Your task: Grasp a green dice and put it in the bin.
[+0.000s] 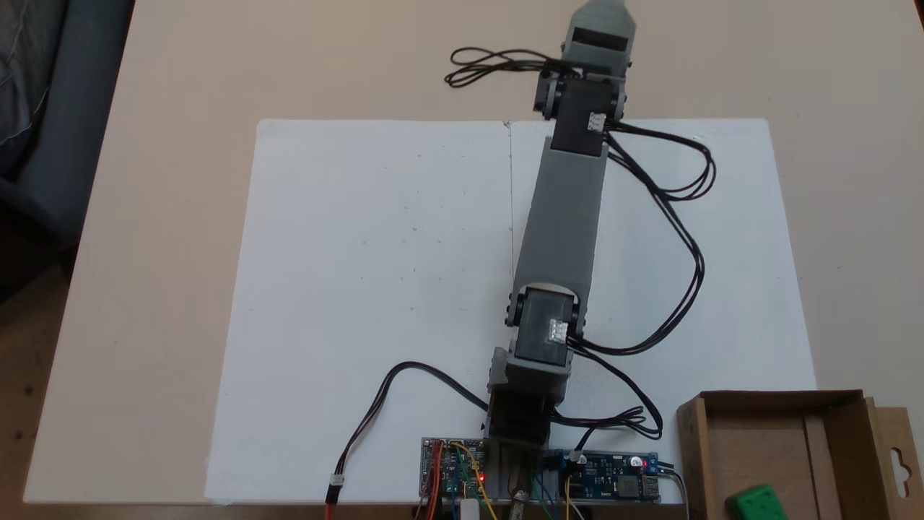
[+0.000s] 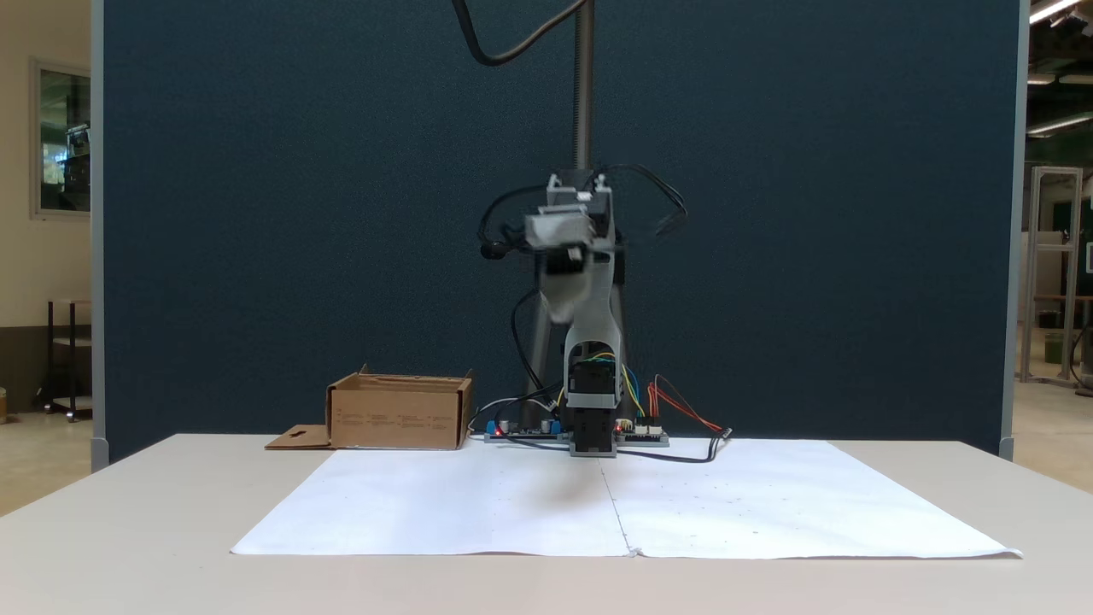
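Note:
The green dice (image 1: 756,502) lies inside the bin (image 1: 844,433), near its front corner at the lower right of a fixed view. From the other side the bin (image 2: 400,414) stands left of the arm's base, and its walls hide the dice. The arm stretches across the white paper, raised high off the table. Its gripper (image 1: 601,9) reaches the top edge of that view. Seen head-on, the gripper (image 2: 561,299) is blurred and points toward the camera. Nothing green shows in it. Its jaws cannot be told apart.
Two white paper sheets (image 1: 375,289) cover the middle of the beige table (image 1: 159,217). Circuit boards (image 1: 610,477) and loose black cables (image 1: 678,238) lie around the arm's base. A dark blue partition (image 2: 256,213) stands behind the table.

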